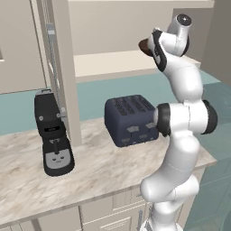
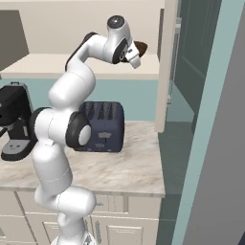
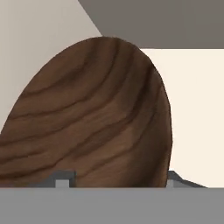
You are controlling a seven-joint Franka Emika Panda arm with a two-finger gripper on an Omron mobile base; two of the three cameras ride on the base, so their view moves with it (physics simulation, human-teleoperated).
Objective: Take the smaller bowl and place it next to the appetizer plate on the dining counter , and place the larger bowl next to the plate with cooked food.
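Brown wooden smaller bowl sits right at the gripper, grain visible, taking up most of the hand view. Finger tips show at either side of the bowl's lower edge, jaws partly open and spanning the bowl; firm clamp or not, cannot tell. From the left base view the smaller bowl peeks out as a dark brown sliver just left of the raised hand, high above the worktop. Right base view has the smaller bowl at the right of the gripper, up near the cream shelf level. Arm is folded upward, wrist at the top.

Beige marble-look worktop below carries a dark blue toaster near the arm's elbow and a black coffee machine further left, well apart from each other. White cabinets under the worktop. Teal wall behind.
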